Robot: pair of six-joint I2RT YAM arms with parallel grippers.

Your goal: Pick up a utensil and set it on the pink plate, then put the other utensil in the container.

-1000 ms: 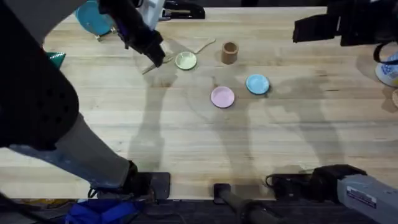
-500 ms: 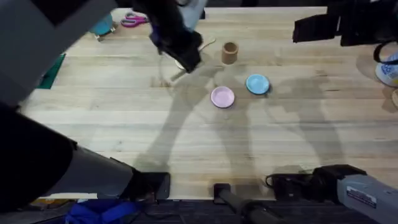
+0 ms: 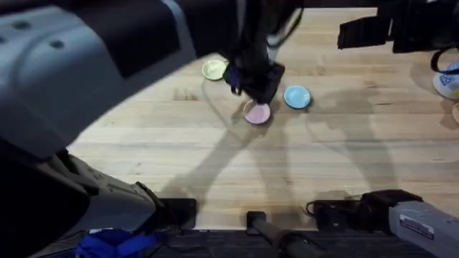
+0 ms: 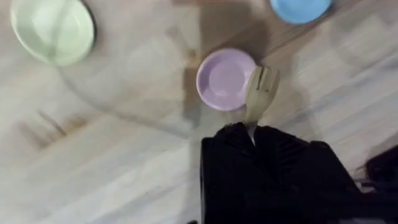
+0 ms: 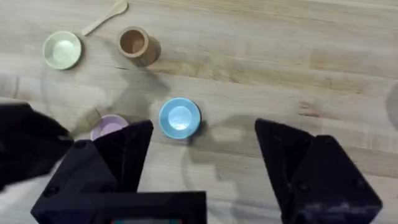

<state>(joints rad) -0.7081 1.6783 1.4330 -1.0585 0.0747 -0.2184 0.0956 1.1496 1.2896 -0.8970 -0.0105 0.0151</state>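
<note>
Wood counter (image 3: 215,165) wide open near side | left hand (image 4: 252,127) clamped on fork (image 4: 260,93), tines over pink plate (image 4: 224,79) rim | right hand (image 5: 202,162) spread, holding nothing | spoon (image 5: 106,17) beside cup (image 5: 134,43)

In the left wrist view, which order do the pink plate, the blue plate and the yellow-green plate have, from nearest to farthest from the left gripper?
1. Pink plate: right at the tip of the fork held by the left gripper.
2. Blue plate: beyond the pink one, at the picture's edge.
3. Yellow-green plate: far off to the other side.

Left tool (image 3: 256,89) hangs over pink plate (image 3: 258,115).
</note>
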